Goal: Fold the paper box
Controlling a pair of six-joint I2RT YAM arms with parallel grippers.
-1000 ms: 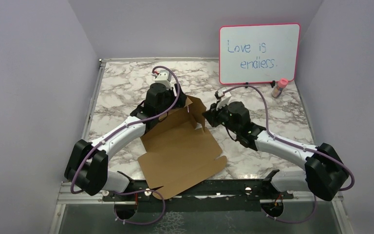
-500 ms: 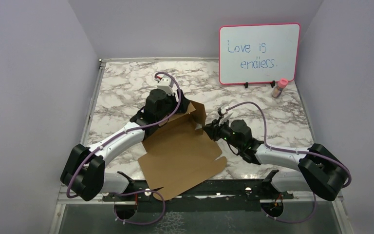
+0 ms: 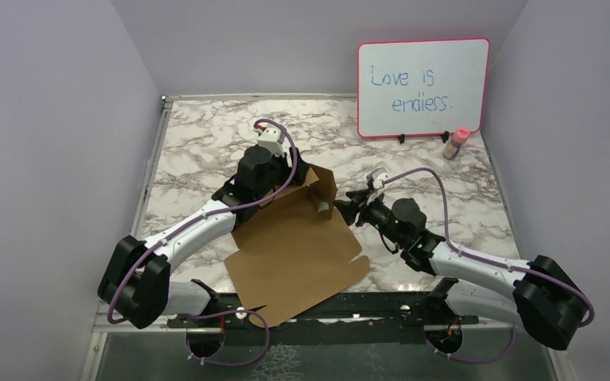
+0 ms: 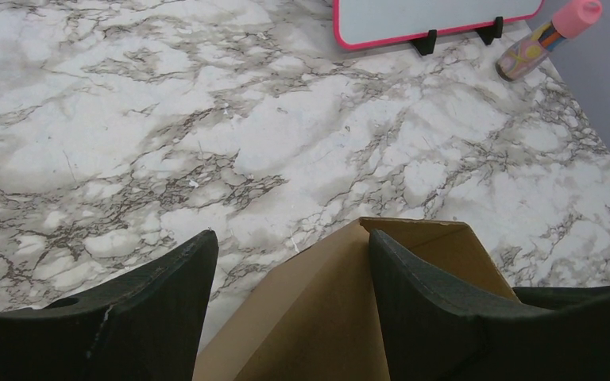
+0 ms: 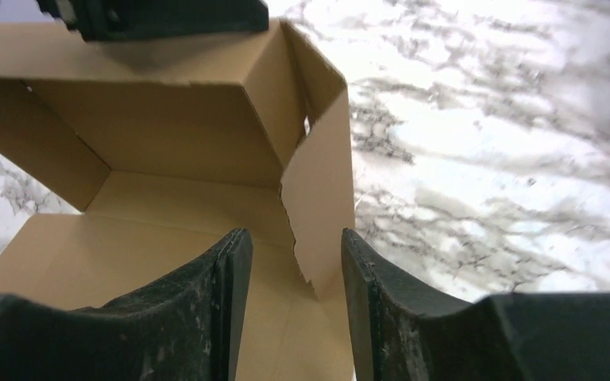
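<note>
The paper box (image 3: 298,254) is brown cardboard, lying mid-table with its far end folded up into walls. My left gripper (image 3: 284,184) hangs over the raised far wall (image 4: 341,309). It is open wide and straddles that wall's top edge, with the right finger (image 4: 429,317) on the inner side and the left finger (image 4: 151,309) clear of the card. My right gripper (image 3: 343,208) is open at the box's right side. The lower corner of the upright side flap (image 5: 322,198) stands between its fingers (image 5: 222,317) without being pinched.
A pink-framed whiteboard (image 3: 422,87) stands at the back right, with a pink-capped bottle (image 3: 456,144) beside it. Grey walls close in the marble table (image 3: 206,127) on the left, right and back. The box's near flap overhangs the front rail (image 3: 365,303).
The right gripper has opened and let go of the side flap, and its arm has shifted a little to the front and right. The left gripper shifted slightly over the far wall.
</note>
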